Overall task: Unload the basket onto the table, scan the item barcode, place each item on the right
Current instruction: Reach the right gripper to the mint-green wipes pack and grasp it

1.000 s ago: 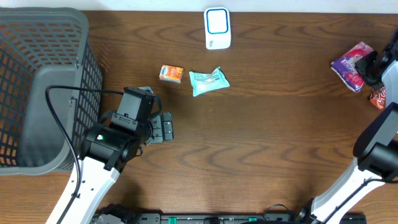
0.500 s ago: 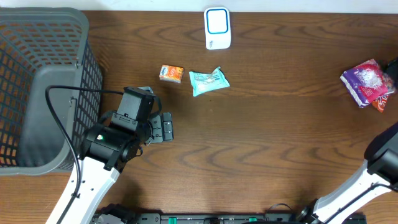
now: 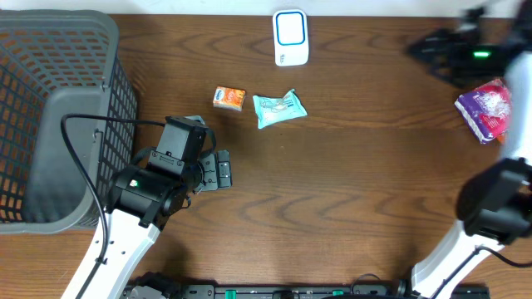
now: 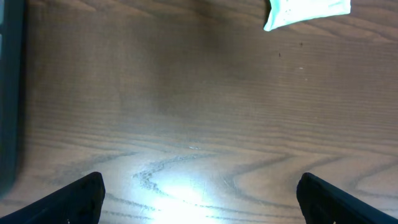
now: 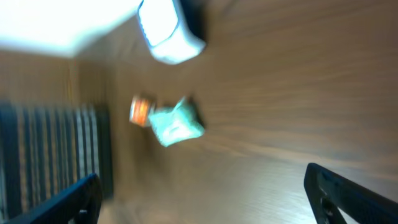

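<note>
Right pincer [image 5: 205,198]: spread to full width, nothing held. Blurred in the overhead view, above the far right corner of the table [image 3: 357,191]. Left pincer [image 4: 205,198]: likewise wide open and empty, well above bare wood, near the basket [image 3: 50,100] that fills the far left corner.

Candidates for scanning, all lying free:
- purple packet [image 3: 486,108], at the right edge, close to the right arm
- green packet [image 3: 279,108] and orange box [image 3: 229,98], side by side but apart, mid-table toward the far edge
- scanner [image 3: 290,37], at the middle of the far edge, just beyond the green packet

Cannot tell which item is meant. Right wrist view faces the green packet, orange box and scanner, so probably one of those two.

Notes for doing the step well:
- Settle on one item before descending.
- Come down from above and close across the narrow width, clear of its neighbour.
- No barcode visible on any item, so expect to turn the printed face toward the scanner window.
- Hold flat and steady near the window, not touching.
- Likely risk: soft film buckling in the grip and creasing the bars.
</note>
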{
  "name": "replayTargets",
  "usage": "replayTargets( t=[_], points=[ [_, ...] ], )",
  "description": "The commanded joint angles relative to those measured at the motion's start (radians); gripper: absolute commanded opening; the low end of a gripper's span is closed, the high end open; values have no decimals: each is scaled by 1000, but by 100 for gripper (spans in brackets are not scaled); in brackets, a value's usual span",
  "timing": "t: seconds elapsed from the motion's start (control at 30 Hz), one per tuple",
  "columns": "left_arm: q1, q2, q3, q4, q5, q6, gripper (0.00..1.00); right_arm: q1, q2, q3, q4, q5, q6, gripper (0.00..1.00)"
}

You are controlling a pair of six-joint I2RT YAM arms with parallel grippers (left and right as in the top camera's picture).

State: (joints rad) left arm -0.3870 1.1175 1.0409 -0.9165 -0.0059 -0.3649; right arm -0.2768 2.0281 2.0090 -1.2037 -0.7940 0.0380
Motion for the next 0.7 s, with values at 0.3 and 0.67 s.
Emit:
replayTargets(
  t=[0.3, 0.67],
  points=[
    [5, 1, 1, -3, -5, 13, 98, 468, 23, -279, 459, 238, 111, 99],
    [5, 1, 1, -3, -5, 13, 98, 770, 39, -336, 686, 832, 495, 63]
  ],
)
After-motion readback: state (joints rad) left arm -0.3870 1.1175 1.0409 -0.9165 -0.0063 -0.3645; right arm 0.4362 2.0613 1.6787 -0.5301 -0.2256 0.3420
